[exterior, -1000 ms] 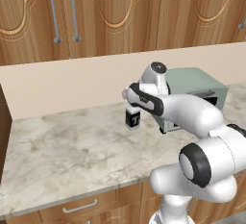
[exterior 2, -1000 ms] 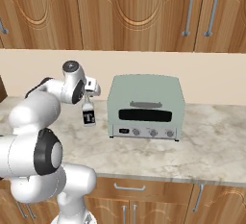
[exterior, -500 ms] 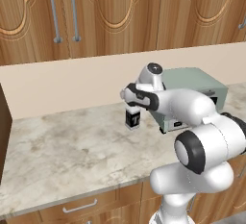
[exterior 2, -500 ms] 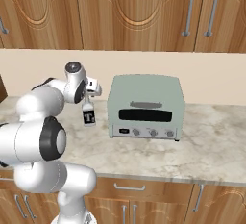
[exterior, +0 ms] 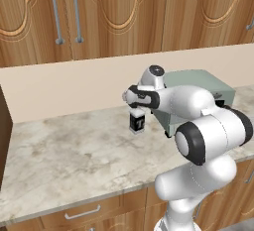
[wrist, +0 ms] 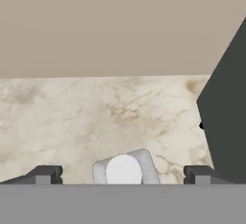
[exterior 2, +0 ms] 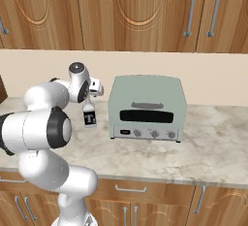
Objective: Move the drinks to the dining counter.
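A short clear bottle with a black label (exterior: 137,122) stands upright on the marble worktop (exterior: 74,150), just left of a toaster oven. My gripper (exterior: 136,109) hangs right above it, pointing down, with its fingers on either side of the bottle's neck. From the right base the same bottle (exterior 2: 89,118) stands under the gripper (exterior 2: 88,103). The hand view looks down on the bottle's pale top (wrist: 124,170), which lies centred in the open gripper (wrist: 122,174), with a clear gap to each fingertip. The dining counter is out of view.
A pale green toaster oven (exterior 2: 147,106) stands close to the right of the bottle, and its dark side (wrist: 228,122) shows in the hand view. A beige wall (exterior: 74,91) and wooden cabinets (exterior: 99,12) are behind. The worktop stretches bare to the left.
The hand has stayed over the bottle with its jaws wide. The arm's elbow has shifted a little. The bottle has not moved.
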Robot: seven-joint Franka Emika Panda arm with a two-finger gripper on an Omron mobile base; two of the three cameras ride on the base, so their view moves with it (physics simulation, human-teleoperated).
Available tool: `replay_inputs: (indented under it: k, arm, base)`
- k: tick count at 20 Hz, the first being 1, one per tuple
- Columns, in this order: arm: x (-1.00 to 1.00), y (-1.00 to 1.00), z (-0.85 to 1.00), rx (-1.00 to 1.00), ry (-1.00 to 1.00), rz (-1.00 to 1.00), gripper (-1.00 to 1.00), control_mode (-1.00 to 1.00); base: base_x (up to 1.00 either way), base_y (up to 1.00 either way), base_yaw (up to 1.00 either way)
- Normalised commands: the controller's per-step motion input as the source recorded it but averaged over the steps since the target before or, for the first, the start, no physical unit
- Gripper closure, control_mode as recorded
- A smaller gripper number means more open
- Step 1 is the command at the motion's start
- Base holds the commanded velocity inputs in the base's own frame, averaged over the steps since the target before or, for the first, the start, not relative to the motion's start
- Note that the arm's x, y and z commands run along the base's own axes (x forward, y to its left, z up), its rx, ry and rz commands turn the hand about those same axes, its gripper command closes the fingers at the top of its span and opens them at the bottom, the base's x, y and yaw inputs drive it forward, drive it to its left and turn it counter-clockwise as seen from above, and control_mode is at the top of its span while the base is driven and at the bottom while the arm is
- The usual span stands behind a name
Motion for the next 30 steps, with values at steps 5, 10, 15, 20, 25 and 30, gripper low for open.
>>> replay_inputs:
  k: [5,10,15,20,25,30]
  arm:
    - [0.19,0.04,-0.16,0.0,0.01,0.0,-1.0,-1.0]
    - [0.12,0.0,-0.06,0.0,0.0,0.0,-1.0,-1.0]
    - [0.0,0.02,0.0,0.0,0.0,0.0,1.0,-1.0]
    - [0.0,0.0,0.0,0.0,0.0,0.0,1.0,-1.0]
    - [0.0,0.0,-0.03,0.0,0.0,0.0,1.0,-1.0]
    - [-0.18,0.0,0.06,0.01,0.0,0.0,1.0,-1.0]
  base:
    - [0.0,0.0,0.0]
    - [0.0,0.0,0.0]
    - [0.0,0.0,0.0]
    - [0.0,0.0,0.0]
    - [0.0,0.0,0.0]
    - [0.0,0.0,0.0]
